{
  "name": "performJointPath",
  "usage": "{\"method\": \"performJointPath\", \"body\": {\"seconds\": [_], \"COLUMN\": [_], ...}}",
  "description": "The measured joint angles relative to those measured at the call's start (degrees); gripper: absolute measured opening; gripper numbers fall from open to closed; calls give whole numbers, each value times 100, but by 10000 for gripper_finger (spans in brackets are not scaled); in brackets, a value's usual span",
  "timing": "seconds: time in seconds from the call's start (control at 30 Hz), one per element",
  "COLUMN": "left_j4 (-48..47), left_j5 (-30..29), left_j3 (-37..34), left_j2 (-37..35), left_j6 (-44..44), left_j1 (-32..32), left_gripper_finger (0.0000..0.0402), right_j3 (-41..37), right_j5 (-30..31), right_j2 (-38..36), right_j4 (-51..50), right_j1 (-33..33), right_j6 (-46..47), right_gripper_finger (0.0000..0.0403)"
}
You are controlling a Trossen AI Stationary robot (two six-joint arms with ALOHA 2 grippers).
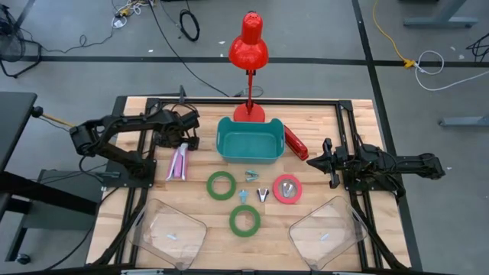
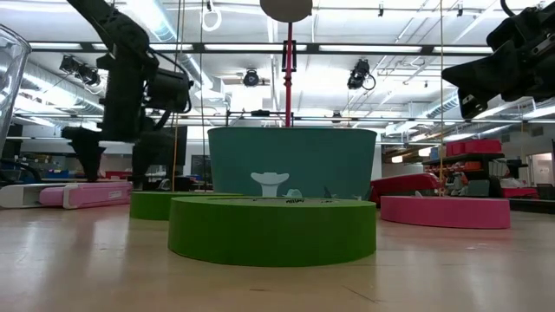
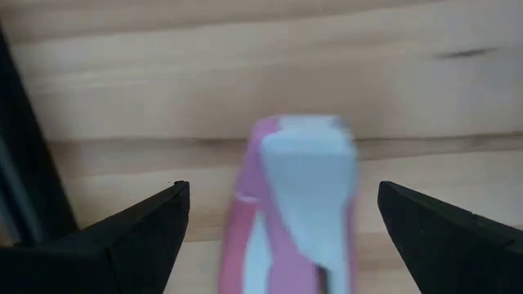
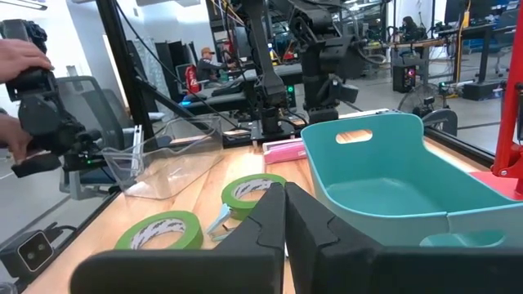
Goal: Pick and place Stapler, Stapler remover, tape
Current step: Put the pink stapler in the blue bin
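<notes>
1. The pink-and-white stapler [image 1: 177,163] lies flat on the wooden table [image 1: 321,126], at about 9 o'clock from the teal bin [image 1: 250,139]. Its long axis runs between 12 and 6 o'clock with a slight lean, the far end tipped a little toward 1 o'clock.
2. The left gripper [image 1: 182,138] hangs over the stapler's far end with its fingers [image 3: 147,224] spread wide, one on each side of the stapler [image 3: 298,204] in the left wrist view, not touching it.
3. A red stapler [image 1: 296,143] lies against the bin's 3 o'clock side, its long axis running from about 11 o'clock to 5 o'clock.
4. The tape comes as three flat rolls lying on their faces: a green roll [image 1: 221,185] at 7 o'clock from the bin, a second green roll [image 1: 244,220] at 6 o'clock nearer the table's front, and a red-pink roll [image 1: 287,189] at 5 o'clock.
5. Small metal staple removers [image 1: 257,187] sit between the rolls; their pointing cannot be told.
6. The right gripper [image 1: 324,159] waits at 3 o'clock, near the red stapler, its fingers [image 4: 270,220] pressed together.
7. The table is pale butcher-block wood with two clear plastic trays [image 1: 170,229] at its front corners. A red desk lamp [image 1: 248,50] stands at 12 o'clock behind the bin.
8. Beyond is a workshop with grey floor, cables and ceiling lights; a person's hand [image 4: 23,57] holds a dark device at the edge of the right wrist view.
</notes>
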Motion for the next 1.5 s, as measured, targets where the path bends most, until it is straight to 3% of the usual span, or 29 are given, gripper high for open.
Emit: {"method": "performJointPath", "body": {"seconds": [0.47, 1.1, 1.5], "left_j4": [410, 415, 417], "left_j5": [124, 110, 99], "left_j3": [-336, -332, -332], "left_j2": [2, 2, 2], "left_j6": [-97, -167, -121], "left_j1": [2, 2, 0], "left_gripper_finger": [395, 245, 240], "right_j3": [1, 1, 1], "right_j5": [-1, 0, -1], "right_j2": [-1, -1, -1], "right_j4": [0, -1, 1], "right_j1": [0, 0, 0], "right_j6": [0, 0, 0], "right_gripper_finger": [6, 6, 6]}}
